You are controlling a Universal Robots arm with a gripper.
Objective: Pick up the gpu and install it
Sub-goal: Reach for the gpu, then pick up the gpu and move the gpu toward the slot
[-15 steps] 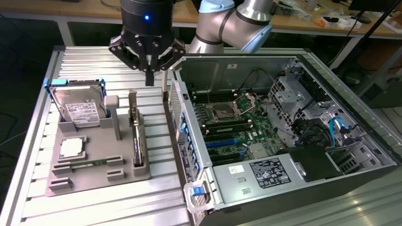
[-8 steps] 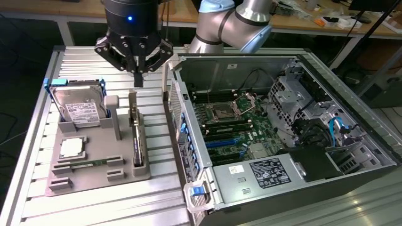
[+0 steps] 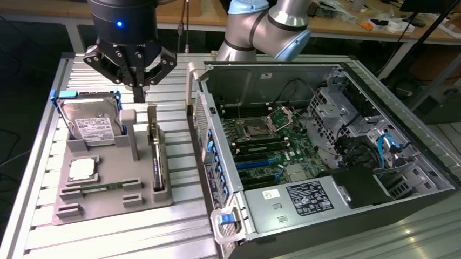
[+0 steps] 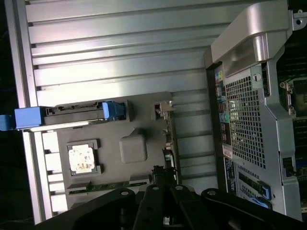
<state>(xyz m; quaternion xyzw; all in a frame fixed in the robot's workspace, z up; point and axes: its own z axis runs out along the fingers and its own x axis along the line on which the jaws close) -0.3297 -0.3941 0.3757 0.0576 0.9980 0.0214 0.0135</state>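
Observation:
The gpu [image 3: 157, 157] stands on edge in a slot along the right side of a grey holder [image 3: 108, 200] on the slatted table. In the wrist view the gpu [image 4: 168, 136] is a thin strip seen edge-on, with its metal bracket at one end. My gripper [image 3: 138, 93] hangs above the holder's middle, over the card or a little to the exterior view's left of it. Its fingers are shut together with nothing between them. The dark fingertips [image 4: 162, 173] show just short of the card, not touching it.
The holder also carries a silver hard drive [image 3: 90, 125] in a blue frame, a processor chip [image 3: 83, 168] and a green memory stick [image 3: 101, 188]. An open computer case [image 3: 317, 151] with its motherboard lies at the exterior view's right; its perforated rear panel [image 4: 244, 120] is close beside the holder.

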